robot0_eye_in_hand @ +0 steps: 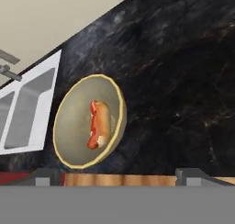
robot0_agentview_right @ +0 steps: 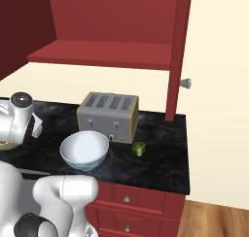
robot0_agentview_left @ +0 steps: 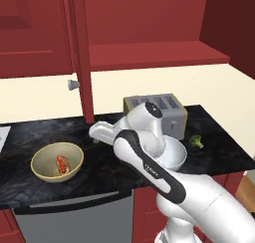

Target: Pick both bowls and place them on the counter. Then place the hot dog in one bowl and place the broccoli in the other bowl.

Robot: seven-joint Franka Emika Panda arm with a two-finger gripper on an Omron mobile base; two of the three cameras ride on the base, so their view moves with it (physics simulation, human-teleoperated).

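Black counter [robot0_agentview_left: 219, 152] carries both bowls — hot dog [robot0_agentview_left: 62, 164] already in the tan bowl [robot0_agentview_left: 57, 162]. Broccoli [robot0_agentview_right: 139, 148] lies beside the white bowl [robot0_agentview_right: 84, 149], by the toaster [robot0_agentview_right: 108, 116]: light, springy — probably best pinched across its crown. Gripper [robot0_eye_in_hand: 118, 175] jaws spread, empty.

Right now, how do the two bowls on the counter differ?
The olive-tan bowl is plain with a yellowish rim; the white bowl has a blue outside. The olive-tan bowl holds the hot dog; the white bowl is empty, the broccoli beside it. Both stand upright on the counter.
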